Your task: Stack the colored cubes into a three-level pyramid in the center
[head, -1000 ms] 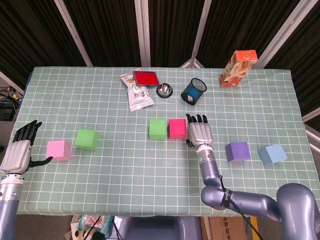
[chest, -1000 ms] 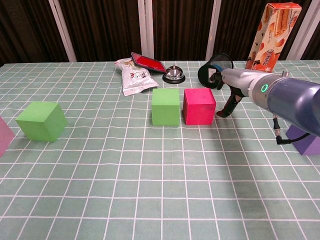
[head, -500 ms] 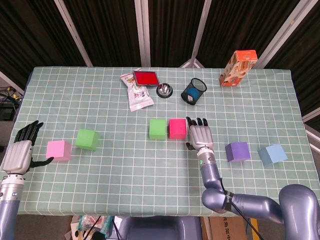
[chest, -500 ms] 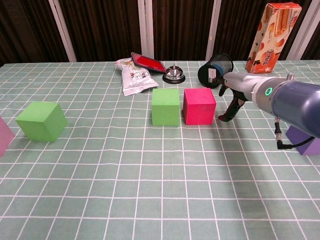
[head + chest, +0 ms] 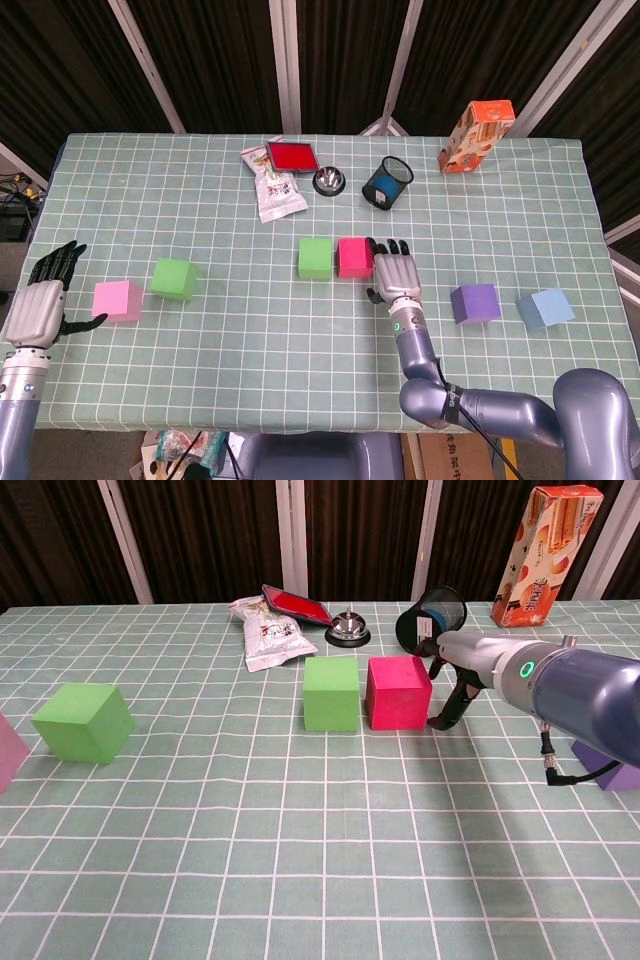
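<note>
- Overhead, from the head view, the green-checked table (image 5: 200,200) carries two cubes side by side at its centre: a green cube (image 5: 315,257) on the left close to a red cube (image 5: 354,256) on the right.
- The right hand (image 5: 395,275) lies flat just beside the red cube's right face, fingers extended and slightly apart, holding nothing; whether it touches the cube I cannot tell from here.
- Further right sit a purple cube (image 5: 474,302) and, near it, a light blue cube (image 5: 545,308), both well apart from the centre pair.
- At the left edge the left hand (image 5: 40,303) hovers with fingers spread and empty, its thumb reaching toward a pink cube (image 5: 117,300); a second green cube (image 5: 173,278) stands just beside that pink one.
- Along the far side lie a red flat box (image 5: 291,156), a snack packet (image 5: 276,192), a silver bell (image 5: 328,180), a tipped black mesh cup (image 5: 387,182) and an orange carton (image 5: 476,135).
- From the chest view, the centre green cube (image 5: 331,692) and red cube (image 5: 398,691) stand flush on the cloth, nothing stacked on them.
- The right hand (image 5: 455,685) comes in from the right with a dark thumb pointing down to the cloth just beside the red cube's right edge; its fingers grip nothing.
- The second green cube (image 5: 83,721) sits far left, a sliver of the pink cube (image 5: 8,752) at the frame edge, and a corner of the purple cube (image 5: 622,770) shows behind the forearm.
- The left hand does not show in this view.
</note>
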`<move>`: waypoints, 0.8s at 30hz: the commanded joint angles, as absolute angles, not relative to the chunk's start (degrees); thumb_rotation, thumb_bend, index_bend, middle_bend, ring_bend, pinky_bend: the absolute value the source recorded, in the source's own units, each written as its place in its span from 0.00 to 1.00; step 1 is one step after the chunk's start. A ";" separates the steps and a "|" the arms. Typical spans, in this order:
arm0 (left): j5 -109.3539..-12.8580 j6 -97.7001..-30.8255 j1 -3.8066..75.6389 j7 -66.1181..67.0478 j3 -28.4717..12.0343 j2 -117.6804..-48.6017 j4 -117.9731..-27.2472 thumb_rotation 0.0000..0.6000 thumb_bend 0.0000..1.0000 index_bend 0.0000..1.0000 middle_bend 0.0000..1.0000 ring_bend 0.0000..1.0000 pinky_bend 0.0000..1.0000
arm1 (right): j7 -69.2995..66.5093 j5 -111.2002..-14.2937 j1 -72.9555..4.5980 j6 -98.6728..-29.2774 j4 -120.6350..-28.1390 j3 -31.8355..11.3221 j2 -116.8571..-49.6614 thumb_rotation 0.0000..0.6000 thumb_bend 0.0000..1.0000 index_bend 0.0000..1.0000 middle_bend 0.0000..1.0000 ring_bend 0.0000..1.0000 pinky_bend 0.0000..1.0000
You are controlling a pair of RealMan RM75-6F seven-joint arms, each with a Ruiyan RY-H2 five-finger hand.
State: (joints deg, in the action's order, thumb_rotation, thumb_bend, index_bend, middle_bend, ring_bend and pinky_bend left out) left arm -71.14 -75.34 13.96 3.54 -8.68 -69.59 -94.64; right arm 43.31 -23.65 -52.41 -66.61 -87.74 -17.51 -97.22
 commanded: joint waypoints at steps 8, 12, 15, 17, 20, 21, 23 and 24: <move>-71.02 -75.25 13.95 3.39 -8.68 -69.53 -94.72 1.00 0.08 0.00 0.00 0.00 0.01 | 43.36 -23.29 -52.65 -66.15 -87.81 -17.77 -97.62 1.00 0.34 0.00 0.21 0.07 0.00; -71.00 -75.22 13.97 3.38 -8.69 -69.52 -94.74 1.00 0.08 0.00 0.00 0.00 0.01 | 43.31 -23.18 -52.70 -65.95 -87.77 -17.84 -97.64 1.00 0.33 0.00 0.21 0.07 0.00; -70.95 -75.19 13.98 3.42 -8.69 -69.51 -94.74 1.00 0.08 0.00 0.00 0.00 0.01 | 43.15 -23.10 -52.66 -65.76 -87.76 -17.86 -97.67 1.00 0.34 0.00 0.21 0.07 0.00; -70.89 -75.16 14.00 3.41 -8.71 -69.53 -94.76 1.00 0.08 0.00 0.00 0.00 0.01 | 43.02 -23.07 -52.63 -65.59 -87.76 -17.84 -97.70 1.00 0.34 0.00 0.21 0.07 0.00; -70.90 -75.13 14.01 3.46 -8.69 -69.53 -94.77 1.00 0.08 0.00 0.00 0.00 0.01 | 42.83 -23.06 -52.65 -65.32 -87.80 -17.87 -97.79 1.00 0.34 0.00 0.21 0.07 0.00; -70.89 -75.15 14.01 3.45 -8.70 -69.53 -94.77 1.00 0.08 0.00 0.00 0.00 0.01 | 42.81 -23.10 -52.67 -65.26 -87.81 -17.85 -97.79 1.00 0.33 0.00 0.21 0.07 0.00; -70.83 -75.15 14.00 3.41 -8.72 -69.52 -94.79 1.00 0.08 0.00 0.00 0.00 0.01 | 42.78 -23.23 -52.72 -65.13 -87.92 -17.82 -97.78 1.00 0.33 0.00 0.21 0.07 0.00; -70.80 -75.14 13.99 3.38 -8.73 -69.51 -94.80 1.00 0.08 0.00 0.00 0.00 0.01 | 42.79 -23.26 -52.74 -65.12 -87.98 -17.81 -97.77 1.00 0.34 0.00 0.21 0.07 0.00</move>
